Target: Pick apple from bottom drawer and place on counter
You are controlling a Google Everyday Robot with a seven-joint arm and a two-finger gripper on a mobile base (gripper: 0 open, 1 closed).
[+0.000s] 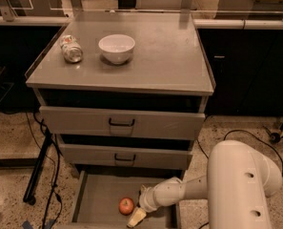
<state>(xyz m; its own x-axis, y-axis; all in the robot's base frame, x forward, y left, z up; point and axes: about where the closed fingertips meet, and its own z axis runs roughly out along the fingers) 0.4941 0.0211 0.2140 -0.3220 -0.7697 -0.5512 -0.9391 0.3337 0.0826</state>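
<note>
Speckled floor and dark cabinets around grey bench, bearing only white bowl and tipped can; lower down, bottom drawer already pulled out, apple resting inside, end effector just beside it, spread fully open; likely nothing grasped yet, lift and placing left.

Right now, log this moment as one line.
step: pick, not yet done | gripper: low in bottom drawer, beside apple | apple: on drawer floor | counter: no apple yet

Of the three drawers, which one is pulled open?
The bottom drawer: its floor shows, holding the apple, with the gripper just right of it. The top drawer and middle drawer show only fronts.
</note>
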